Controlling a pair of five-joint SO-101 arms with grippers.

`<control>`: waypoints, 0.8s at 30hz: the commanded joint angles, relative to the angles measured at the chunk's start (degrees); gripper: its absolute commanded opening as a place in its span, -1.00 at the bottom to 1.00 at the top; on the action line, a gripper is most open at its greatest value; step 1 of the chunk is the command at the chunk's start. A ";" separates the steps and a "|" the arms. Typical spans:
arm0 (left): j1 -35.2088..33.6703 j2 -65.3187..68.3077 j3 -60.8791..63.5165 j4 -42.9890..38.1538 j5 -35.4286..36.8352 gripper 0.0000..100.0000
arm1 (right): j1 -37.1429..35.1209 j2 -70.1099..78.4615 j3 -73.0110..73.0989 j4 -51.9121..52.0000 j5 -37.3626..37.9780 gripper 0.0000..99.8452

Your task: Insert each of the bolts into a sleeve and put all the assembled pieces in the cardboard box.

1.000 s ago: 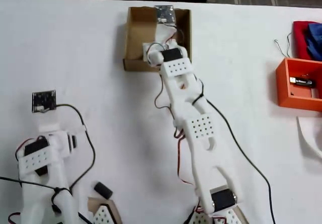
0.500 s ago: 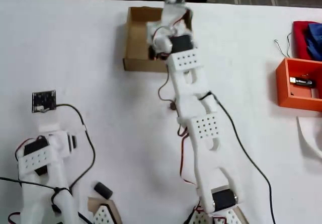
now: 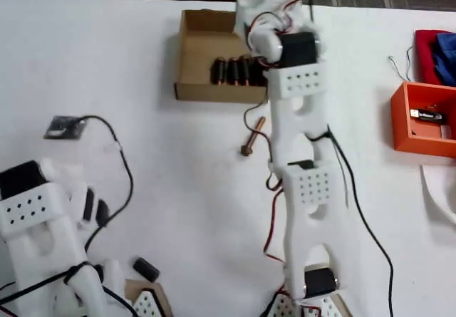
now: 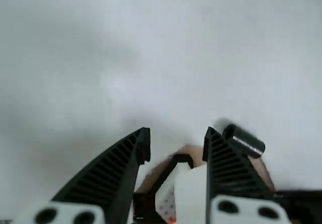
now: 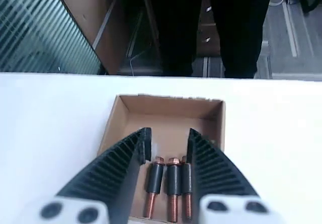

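The cardboard box (image 3: 194, 53) stands at the table's far middle, with assembled bolt-and-sleeve pieces (image 3: 239, 71) lying side by side inside. My right gripper (image 5: 167, 139) hovers open and empty above the box (image 5: 171, 108), over three pieces (image 5: 171, 183). The right arm (image 3: 299, 82) stretches from the near edge past the box's right side. A loose copper bolt (image 3: 253, 136) lies on the table just in front of the box. A black sleeve (image 3: 146, 268) lies near the left arm (image 3: 32, 214). My left gripper (image 4: 176, 139) is open, with the sleeve (image 4: 244, 139) just outside one finger.
An orange tray (image 3: 417, 135) holding a small black item sits at the right edge, a red cloth (image 3: 429, 50) behind it. Cables trail beside both arms. Bare table lies between the box and the left arm.
The right arm rose and swung right out of the box, uncovering the pieces and the loose bolt. The left arm shifted left and slightly away from the near edge.
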 commanded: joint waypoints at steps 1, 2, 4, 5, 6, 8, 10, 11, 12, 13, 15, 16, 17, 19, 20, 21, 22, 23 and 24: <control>2.29 -0.44 -3.30 4.04 -13.71 -0.61 | 2.24 -8.04 -2.37 2.24 0.00 -0.78; 3.16 -0.44 -3.38 4.13 -21.36 -0.61 | 2.86 -8.92 -2.37 2.77 0.00 -0.78; 4.31 -0.70 -2.77 4.40 -38.86 -0.61 | 4.18 -9.98 -2.37 3.82 0.00 -0.78; 4.40 -0.53 -2.33 4.40 -47.74 -0.61 | 4.79 -10.24 -2.37 4.35 0.00 -0.78; 4.31 -0.44 -1.63 4.40 -56.70 -0.61 | 5.41 -10.42 -2.37 4.70 0.00 -0.78; 4.40 -0.35 0.57 4.22 -71.03 -0.61 | 6.46 -10.51 -2.37 5.41 0.00 -0.78; 6.24 -0.35 3.12 3.08 -78.33 -0.61 | 7.60 -10.51 -2.37 5.67 0.00 -0.78; 7.12 -0.35 4.26 1.67 -79.03 -0.63 | 8.22 -10.68 -2.37 5.76 0.00 -0.78; 8.18 -0.62 5.23 -0.18 -78.15 -0.68 | 8.84 -10.77 -2.37 5.76 0.00 -0.78; 9.23 -0.70 5.76 -2.02 -77.01 -0.76 | 9.36 -10.86 -2.37 5.85 0.00 -0.78; 11.52 -0.70 6.02 -3.78 -75.25 -0.90 | 9.89 -10.86 -2.37 6.02 0.00 -0.78; 13.19 -0.70 6.02 -3.78 -74.55 -0.90 | 10.07 -10.86 -2.37 6.02 0.00 -0.78; 14.95 -0.70 6.02 -3.69 -73.67 -0.89 | 10.24 -10.86 -2.37 6.02 0.00 -0.78; 18.37 -0.70 5.93 -2.90 -72.00 -0.85 | 10.68 -10.86 -2.37 5.93 -0.09 -0.78; 19.96 -0.70 5.93 -2.55 -72.26 -0.81 | 10.77 -10.86 -2.37 5.67 -0.09 -0.78; 21.36 -0.70 5.93 -2.55 -72.62 -0.76 | 10.86 -10.86 -2.37 5.58 -0.09 -0.78; 22.77 -0.53 6.02 -2.55 -72.97 -0.71 | 10.95 -10.86 -2.37 5.58 -0.09 -0.78; 24.44 -0.35 6.02 -2.55 -73.41 -0.66 | 11.12 -10.86 -2.37 5.58 -0.09 -0.78; 26.20 -0.35 6.29 -2.20 -73.93 -0.61 | 11.12 -10.77 -2.37 5.58 -0.09 -0.78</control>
